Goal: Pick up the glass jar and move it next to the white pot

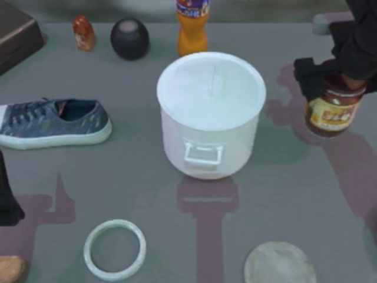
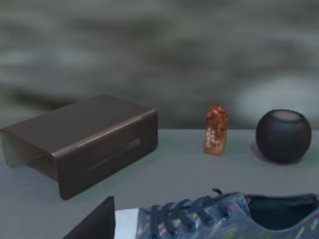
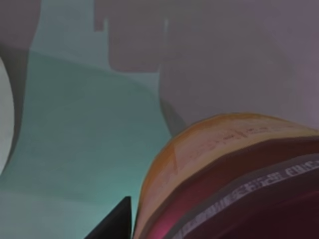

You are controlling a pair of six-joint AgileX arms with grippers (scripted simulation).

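The white pot (image 1: 209, 112) stands in the middle of the table with its flat lid on and its side handle facing the front edge. To its right, my right gripper (image 1: 337, 79) is shut on the glass jar (image 1: 331, 113), gripping it near the lid, with the yellow-orange label showing below. A gap separates jar and pot. The right wrist view shows the jar (image 3: 234, 164) at the lower right, with one dark fingertip (image 3: 113, 223) against its side. My left arm (image 1: 7, 197) is parked at the left edge, and one of its fingertips (image 2: 94, 224) shows off to one side.
A blue shoe (image 1: 56, 122) lies left of the pot. Along the back stand a brown box (image 1: 15, 38), a red-orange stamp (image 1: 83, 32), a dark ball (image 1: 129, 38) and an orange bottle (image 1: 192, 26). A white ring (image 1: 115, 249) and a grey disc (image 1: 280, 264) lie in front.
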